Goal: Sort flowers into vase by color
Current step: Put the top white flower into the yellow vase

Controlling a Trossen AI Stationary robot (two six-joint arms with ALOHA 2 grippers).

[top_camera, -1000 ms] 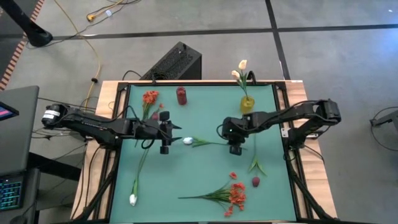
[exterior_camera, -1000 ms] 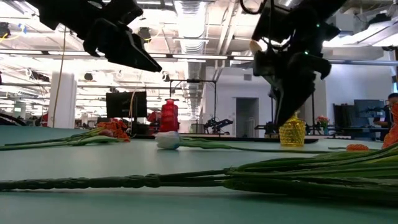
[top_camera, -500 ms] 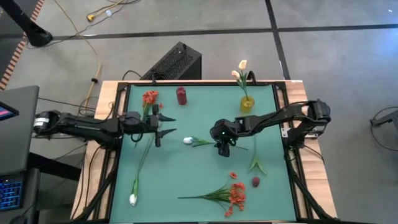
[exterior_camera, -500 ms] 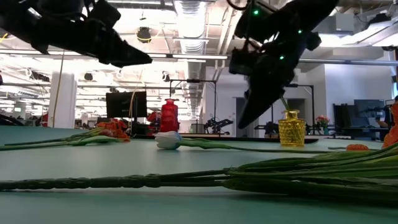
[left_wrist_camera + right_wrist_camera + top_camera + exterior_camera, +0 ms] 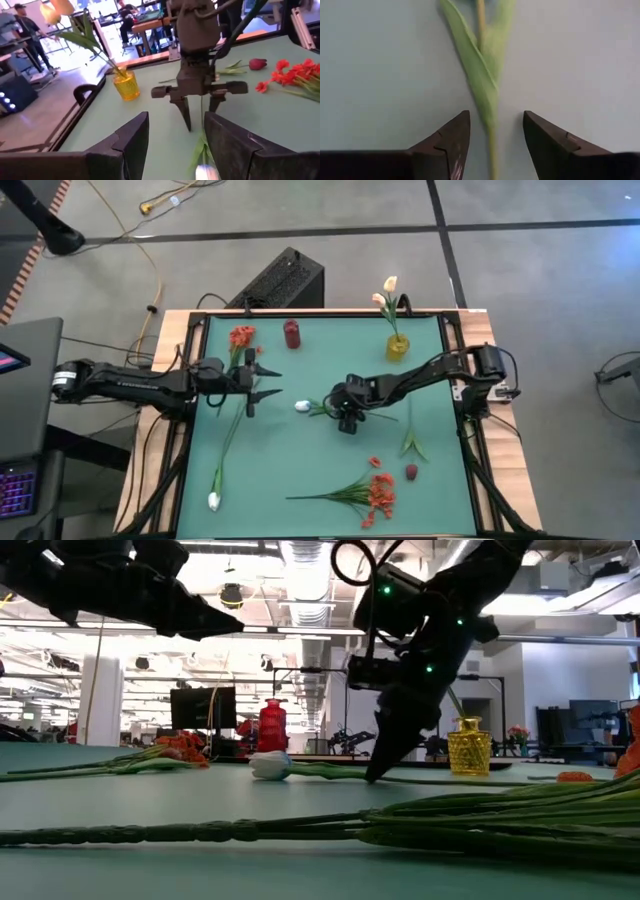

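You've got a teal-green table (image 5: 320, 470), a yellow vase (image 5: 397, 347) and a red vase (image 5: 291, 334) by its far edge, orange-red blooms (image 5: 380, 492) near the front edge, a white bud (image 5: 301, 406) mid-table on a green stem (image 5: 482, 75).

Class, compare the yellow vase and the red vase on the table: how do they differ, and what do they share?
The yellow vase stands near the table's far right; the red vase stands further left along the same far edge. The yellow vase already holds pale, white-budded flowers; the red vase looks empty. In the low view the yellow vase is see-through and textured, while the red vase looks solid. Both stand upright, clear of both arms.
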